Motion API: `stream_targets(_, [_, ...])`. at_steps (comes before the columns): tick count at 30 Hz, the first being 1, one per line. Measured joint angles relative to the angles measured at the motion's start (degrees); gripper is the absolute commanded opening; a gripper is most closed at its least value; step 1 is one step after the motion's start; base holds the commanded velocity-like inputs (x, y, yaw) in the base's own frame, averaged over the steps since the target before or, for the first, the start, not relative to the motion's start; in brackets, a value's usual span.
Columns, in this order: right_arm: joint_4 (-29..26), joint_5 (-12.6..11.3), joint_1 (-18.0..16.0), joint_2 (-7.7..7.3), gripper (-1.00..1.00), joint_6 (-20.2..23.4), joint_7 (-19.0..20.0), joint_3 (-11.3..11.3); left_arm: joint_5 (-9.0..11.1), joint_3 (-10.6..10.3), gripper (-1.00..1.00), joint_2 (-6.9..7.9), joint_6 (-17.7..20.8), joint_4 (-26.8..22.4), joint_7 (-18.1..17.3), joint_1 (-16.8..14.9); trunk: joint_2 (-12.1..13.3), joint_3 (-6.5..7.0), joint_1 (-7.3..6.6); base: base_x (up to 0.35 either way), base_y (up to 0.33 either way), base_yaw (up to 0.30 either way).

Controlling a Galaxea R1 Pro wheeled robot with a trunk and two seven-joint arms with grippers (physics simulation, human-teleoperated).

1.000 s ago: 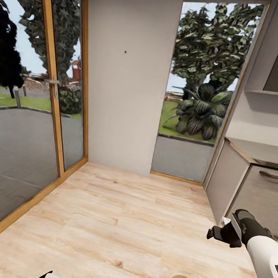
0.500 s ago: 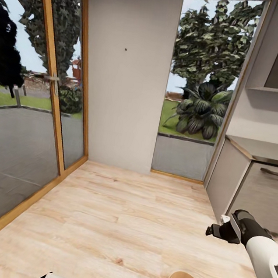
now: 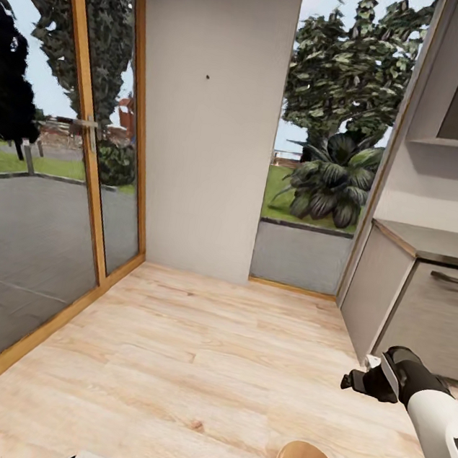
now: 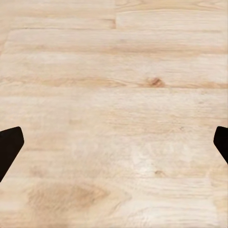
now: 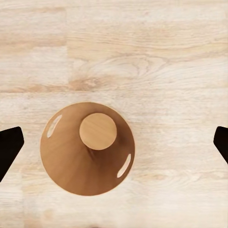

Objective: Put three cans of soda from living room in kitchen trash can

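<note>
Kitchen floor [image 3: 187,369]: my right gripper [image 5: 114,142], fingers spread and empty, hangs over the empty tash can [image 5: 71,161]; a soda can must come next.

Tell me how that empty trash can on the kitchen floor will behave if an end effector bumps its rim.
The trash can holds nothing, so it is probably light and may skid on the smooth wood floor. It tapers to a small base, so a push at the rim could tip it. Being round, it would likely roll in an arc once down.

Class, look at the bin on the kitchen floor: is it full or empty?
Empty. The right wrist view looks straight down into the bin and shows bare brown walls and bottom, no cans.
</note>
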Motion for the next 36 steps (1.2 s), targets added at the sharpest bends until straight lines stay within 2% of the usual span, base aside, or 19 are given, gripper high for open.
stream_targets(4, [0.00,0.00,0.00,0.02,1.00,0.01,-0.03,0.00,0.05,0.04,1.00,0.04,0.00,0.02,-0.01,-0.02,-1.60,-0.72,0.88,0.000,0.000,0.000])
stream_targets(12, [0.03,0.00,0.00,0.04,1.00,-0.05,-0.16,1.96,-0.02,0.09,1.00,0.06,-0.27,0.02,-0.03,-0.03,-4.81,-2.15,2.64,0.000,0.000,0.000])
stream_targets(36, [0.04,-0.01,0.00,0.49,1.00,-0.14,-0.23,2.34,-0.14,0.03,1.00,0.06,-0.30,0.03,-0.10,-0.03,-14.44,-6.46,7.91,0.000,0.000,0.000])
